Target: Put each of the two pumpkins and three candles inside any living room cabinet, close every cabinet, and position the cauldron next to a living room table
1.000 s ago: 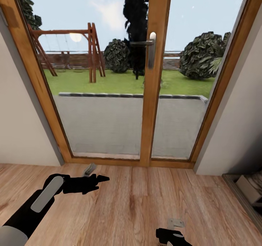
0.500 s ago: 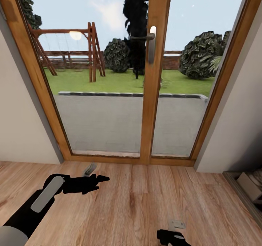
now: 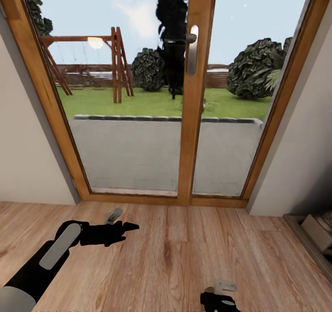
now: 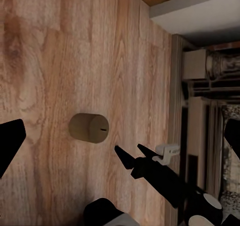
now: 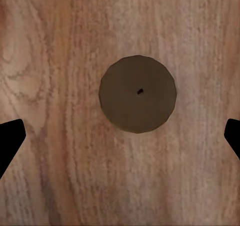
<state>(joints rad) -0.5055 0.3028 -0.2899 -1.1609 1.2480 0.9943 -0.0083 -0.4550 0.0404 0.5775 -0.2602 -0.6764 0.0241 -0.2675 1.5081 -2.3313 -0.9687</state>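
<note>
A squat brownish candle (image 5: 137,94) with a small dark wick stands upright on the wooden floor. My right gripper (image 5: 120,138) hangs directly above it, open, with its two black fingertips wide to either side. From the left wrist view the candle (image 4: 89,128) sits just beside the right gripper (image 4: 131,153). At the lower edge of the head view is the right gripper (image 3: 219,300). My left gripper (image 3: 125,229) is open over bare floor, holding nothing. The pumpkins, cabinet and cauldron are out of view.
A wood-framed glass door (image 3: 191,118) with a metal handle (image 3: 192,49) fills the wall ahead, a garden behind it. White walls flank it. A low shelf unit (image 3: 316,238) holding items stands at the right edge. Wooden floor (image 3: 166,256) lies open between the arms.
The whole picture has shifted up slightly, so the camera moved. My right gripper sits a little lower in the head view. The left arm keeps its place.
</note>
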